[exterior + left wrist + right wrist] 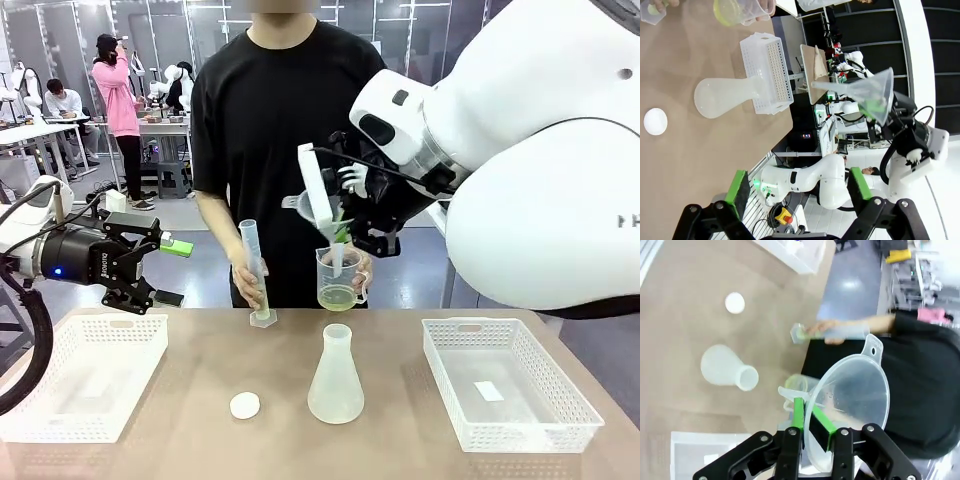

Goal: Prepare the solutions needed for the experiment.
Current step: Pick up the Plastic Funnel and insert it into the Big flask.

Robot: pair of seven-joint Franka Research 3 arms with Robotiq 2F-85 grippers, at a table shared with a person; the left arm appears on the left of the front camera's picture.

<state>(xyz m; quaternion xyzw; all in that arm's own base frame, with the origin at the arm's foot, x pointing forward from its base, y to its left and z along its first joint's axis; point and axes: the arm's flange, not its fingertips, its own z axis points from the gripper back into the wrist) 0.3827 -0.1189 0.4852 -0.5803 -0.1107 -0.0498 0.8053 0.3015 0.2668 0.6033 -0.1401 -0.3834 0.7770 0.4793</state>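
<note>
Right gripper: green pads clamped on the rim of a clear funnel. Just below the fingers, the pale yellow solution lies shallow in a beaker held in a person's hand. Lower still, a frosted conical flask stands on the table. Left gripper: fingers wide apart, nothing between them, above a white basket.

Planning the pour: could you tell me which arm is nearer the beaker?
Right arm: holding a funnel just above the beaker; left arm far off to its left.
</note>
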